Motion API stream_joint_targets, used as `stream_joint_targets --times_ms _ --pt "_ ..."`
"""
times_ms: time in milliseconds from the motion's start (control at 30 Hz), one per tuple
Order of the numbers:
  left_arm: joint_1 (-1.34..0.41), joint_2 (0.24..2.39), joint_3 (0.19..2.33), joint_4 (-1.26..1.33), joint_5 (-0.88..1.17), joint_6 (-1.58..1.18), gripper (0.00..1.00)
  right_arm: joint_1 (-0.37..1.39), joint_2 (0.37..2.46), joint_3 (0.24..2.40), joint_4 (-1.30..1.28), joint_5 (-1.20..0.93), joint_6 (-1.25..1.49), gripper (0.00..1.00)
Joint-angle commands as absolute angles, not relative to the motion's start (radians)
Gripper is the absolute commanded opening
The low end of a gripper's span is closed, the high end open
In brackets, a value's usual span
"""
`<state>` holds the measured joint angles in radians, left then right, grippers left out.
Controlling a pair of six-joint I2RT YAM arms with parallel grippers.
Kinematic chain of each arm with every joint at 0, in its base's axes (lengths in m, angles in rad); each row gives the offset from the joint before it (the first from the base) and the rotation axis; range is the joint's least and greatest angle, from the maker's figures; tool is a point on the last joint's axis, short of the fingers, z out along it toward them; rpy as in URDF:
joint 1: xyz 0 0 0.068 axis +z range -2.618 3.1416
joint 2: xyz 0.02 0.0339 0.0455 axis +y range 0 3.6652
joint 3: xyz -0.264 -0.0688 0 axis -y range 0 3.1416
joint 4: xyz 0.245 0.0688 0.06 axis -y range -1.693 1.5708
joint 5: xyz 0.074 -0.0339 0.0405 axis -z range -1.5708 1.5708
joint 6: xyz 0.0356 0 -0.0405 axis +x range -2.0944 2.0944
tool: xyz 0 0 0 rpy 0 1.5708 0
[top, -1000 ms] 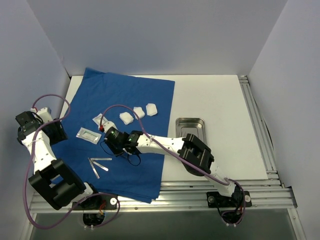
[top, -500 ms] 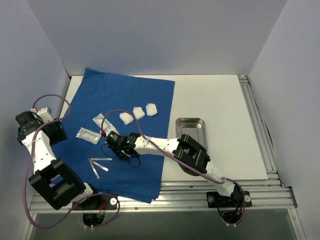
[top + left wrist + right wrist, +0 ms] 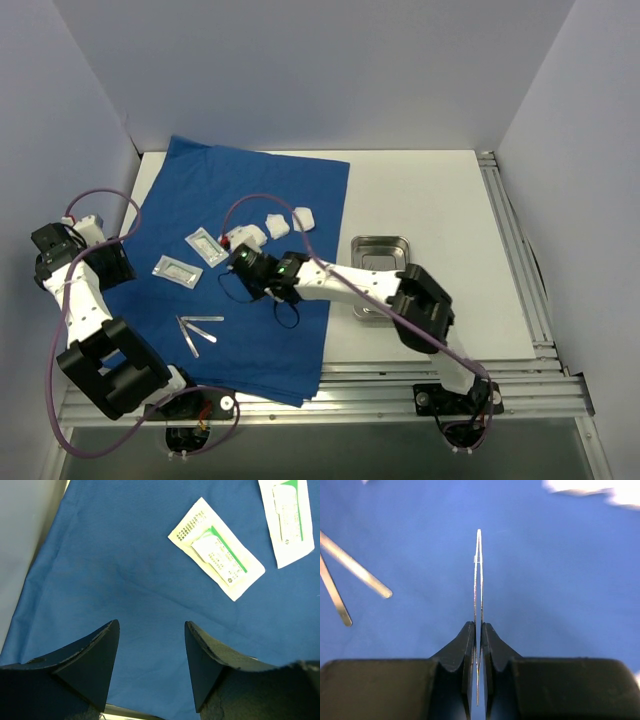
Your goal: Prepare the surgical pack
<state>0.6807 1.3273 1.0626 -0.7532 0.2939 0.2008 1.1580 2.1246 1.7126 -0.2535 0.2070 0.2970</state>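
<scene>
The thin metal instrument [image 3: 478, 580], tweezers by the look of it, is pinched between the right fingers [image 3: 466, 647], which are clenched on its rear end. Its long axis runs straight out ahead of them, tips over the blue cloth [image 3: 250, 190]. That cloth covers the left half of the worktop. The steel tray [image 3: 380, 239] sits on bare worktop just beside the cloth's right edge, so it lies behind the wrist, back along the right arm. I judge the carry goes toward the right edge and falls to that arm. The left fingers [image 3: 95, 655] hang released over the cloth near the left edge, beside two packets [image 3: 217, 562].
</scene>
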Motion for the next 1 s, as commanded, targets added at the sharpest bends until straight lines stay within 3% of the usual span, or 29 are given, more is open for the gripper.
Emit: stream_joint_targets --times_ms 0,333,600,967 --pt "0.686 1.328 1.081 -0.755 0.314 0.218 0.64 1.039 1.893 1.623 -0.236 0.354 0.359 0.0" --pt "0.686 1.324 1.078 -0.75 0.316 0.219 0.64 0.571 1.481 1.017 -0.193 0.316 0.532 0.0" --pt "0.686 1.33 1.081 -0.749 0.321 0.219 0.64 0.511 1.39 0.773 -0.098 0.276 0.647 0.0" --pt "0.686 1.325 1.078 -0.747 0.318 0.219 0.64 0.522 1.526 0.749 0.02 0.212 0.676 0.0"
